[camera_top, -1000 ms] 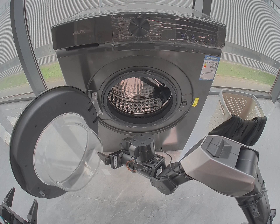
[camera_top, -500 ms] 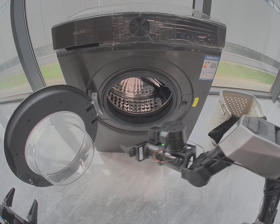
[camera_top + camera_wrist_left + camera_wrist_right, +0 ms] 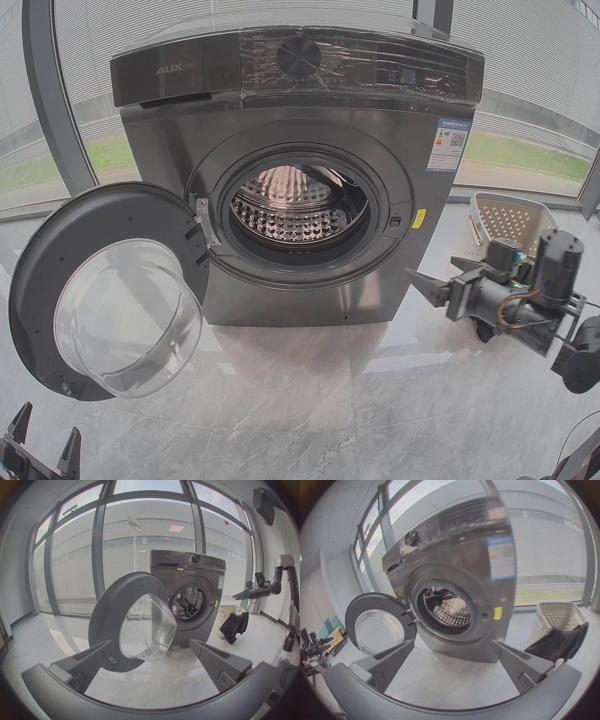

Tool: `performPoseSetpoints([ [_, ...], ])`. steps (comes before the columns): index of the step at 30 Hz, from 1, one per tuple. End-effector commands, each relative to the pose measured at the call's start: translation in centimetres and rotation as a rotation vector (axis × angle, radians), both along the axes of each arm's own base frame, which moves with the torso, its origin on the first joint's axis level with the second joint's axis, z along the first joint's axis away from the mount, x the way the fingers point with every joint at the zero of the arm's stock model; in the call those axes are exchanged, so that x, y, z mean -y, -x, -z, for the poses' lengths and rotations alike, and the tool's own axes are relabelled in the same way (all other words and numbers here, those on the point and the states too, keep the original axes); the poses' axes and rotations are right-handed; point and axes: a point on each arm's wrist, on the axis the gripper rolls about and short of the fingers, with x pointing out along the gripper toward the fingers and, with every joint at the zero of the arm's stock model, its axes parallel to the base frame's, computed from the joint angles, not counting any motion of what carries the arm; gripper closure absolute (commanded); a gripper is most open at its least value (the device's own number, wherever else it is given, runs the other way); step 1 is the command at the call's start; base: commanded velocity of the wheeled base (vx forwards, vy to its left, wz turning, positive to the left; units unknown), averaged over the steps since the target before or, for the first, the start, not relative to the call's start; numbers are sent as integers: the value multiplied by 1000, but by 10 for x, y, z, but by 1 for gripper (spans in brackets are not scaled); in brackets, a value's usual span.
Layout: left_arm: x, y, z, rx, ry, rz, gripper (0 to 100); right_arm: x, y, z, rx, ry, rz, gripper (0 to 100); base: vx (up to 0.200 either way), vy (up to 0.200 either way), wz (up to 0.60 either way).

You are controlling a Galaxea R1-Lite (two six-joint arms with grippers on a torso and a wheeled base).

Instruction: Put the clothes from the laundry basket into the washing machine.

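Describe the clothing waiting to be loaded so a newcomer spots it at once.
Find the grey front-loading washing machine with its round door swung open. On the floor to its right stands a cream perforated laundry basket. The black garment drapes over that basket's near rim, the only dark, soft thing there.

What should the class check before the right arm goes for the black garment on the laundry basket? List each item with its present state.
1. Washing machine door swung open: ok.
2. Drum opening unobstructed: ok.
3. Right end effector open and empty: ok.
4. Black garment exposed, draped over the laundry basket rim: ok.
5. More clothes deeper in the basket: cannot tell.
6. Left end effector open, low, apart from the door: ok.
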Motion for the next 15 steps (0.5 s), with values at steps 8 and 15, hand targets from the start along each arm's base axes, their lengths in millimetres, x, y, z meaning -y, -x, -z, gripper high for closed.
performPoseSetpoints([
  [8, 0, 0, 5, 2, 2, 3, 0, 101, 122, -11, 215, -33, 254, 0, 0, 0, 0],
  [15, 0, 0, 5, 2, 2, 3, 0, 114, 163, 13, 219, -29, 292, 0, 0, 0, 0],
])
